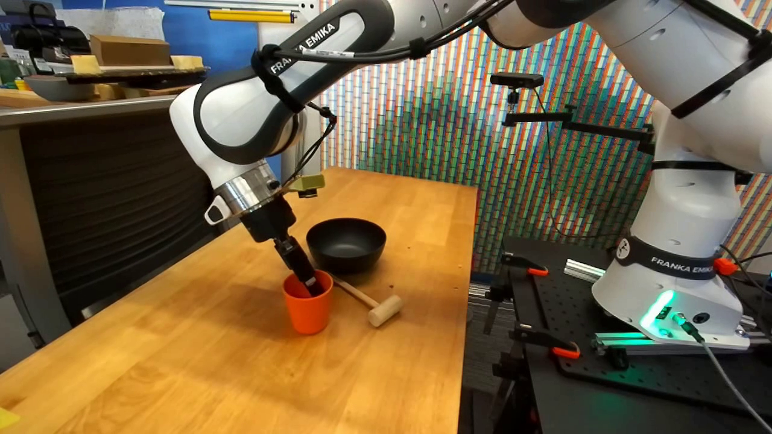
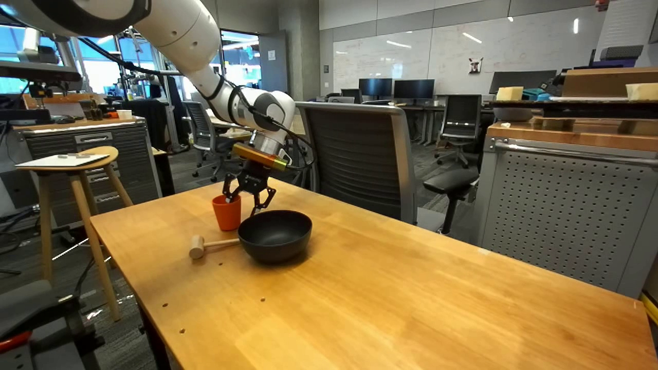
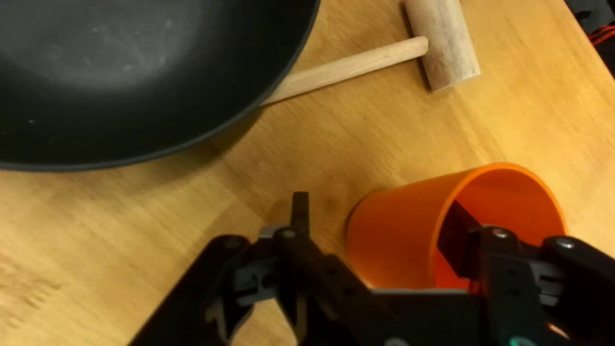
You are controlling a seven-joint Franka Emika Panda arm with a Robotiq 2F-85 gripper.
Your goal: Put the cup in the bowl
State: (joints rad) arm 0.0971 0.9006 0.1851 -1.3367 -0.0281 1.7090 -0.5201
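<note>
The orange-red cup [image 1: 309, 316] stands upright on the wooden table [image 1: 392, 386], near the wider black bowl [image 2: 274, 253] and outside it. The gripper [image 3: 379, 223] points down at the cup with its fingers parted: in the wrist view one finger [image 3: 456, 235] reaches past the rim into the cup, and the opposite finger [image 3: 301, 211] hangs outside it, to the left, with table showing between that fingertip and the cup's wall. Whether the inner finger touches the wall, I cannot tell. A light wooden mallet [image 3: 444, 48] lies on the table with its head well apart from the bowl, its handle running in beneath the bowl's rim; whether handle and bowl touch is hidden. The white arm [image 1: 235, 111] slants down over the table from its base [image 1: 639, 295], where a green light [image 1: 657, 308] glows. In an exterior view a dark chair [image 2: 354, 159] stands along the table's edge, and near a corner of the table a wooden stool [image 2: 104, 152] bears a flat white sheet [image 2: 56, 161]
</note>
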